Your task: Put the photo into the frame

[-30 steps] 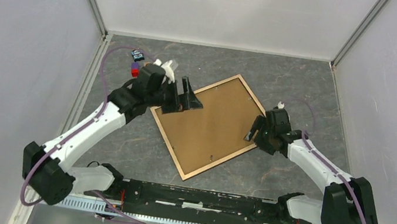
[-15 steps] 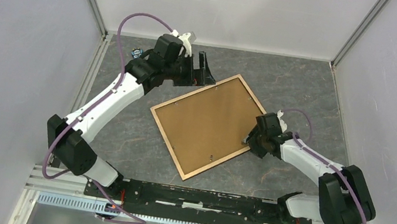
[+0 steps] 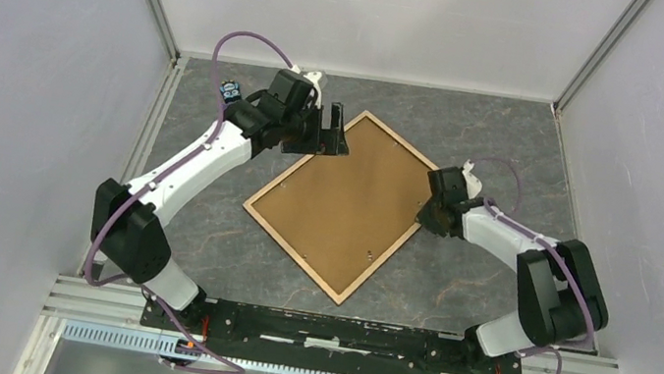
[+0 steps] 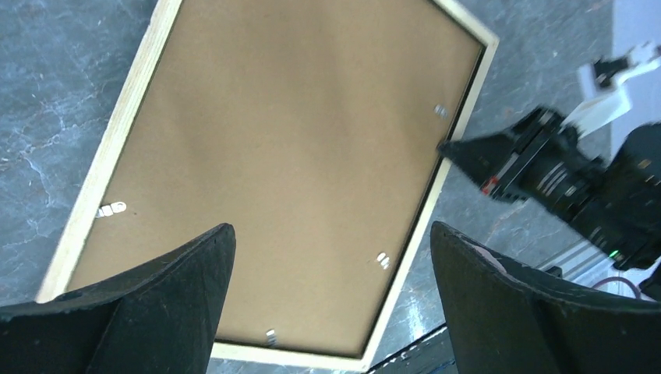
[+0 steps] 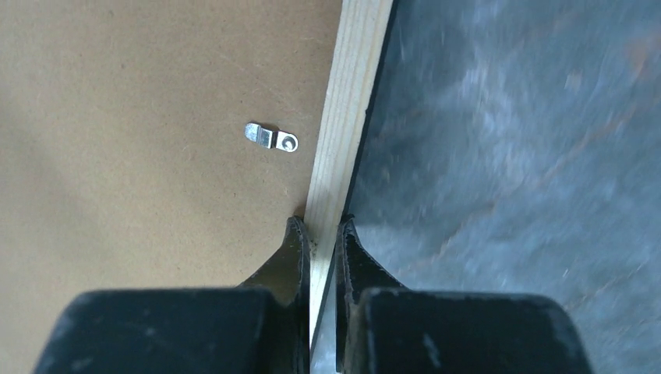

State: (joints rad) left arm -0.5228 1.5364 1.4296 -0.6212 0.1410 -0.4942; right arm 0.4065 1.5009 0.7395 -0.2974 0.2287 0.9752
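The frame (image 3: 291, 253) lies face down mid-table, its light wood rails around a brown backing board (image 3: 345, 204). My right gripper (image 3: 426, 211) is at the frame's right edge. In the right wrist view it (image 5: 319, 222) is shut on the wood rail (image 5: 351, 101), one finger on the board side and one on the outer side. My left gripper (image 3: 328, 132) hovers over the frame's far left edge, wide open (image 4: 329, 230) with nothing between its fingers; below it are the board (image 4: 281, 156) and rail (image 4: 117, 132). The photo is out of view.
A small metal clip (image 5: 271, 138) sits on the board beside the gripped rail. A small blue and red object (image 3: 229, 89) lies at the far left corner. Grey walls enclose the table on three sides, and the arms' mounting rail (image 3: 326, 330) runs along the near edge.
My right gripper closed on the frame's right rail, and the frame turned and shifted slightly. My left arm swung from the frame's left corner toward the far edge, staying open.
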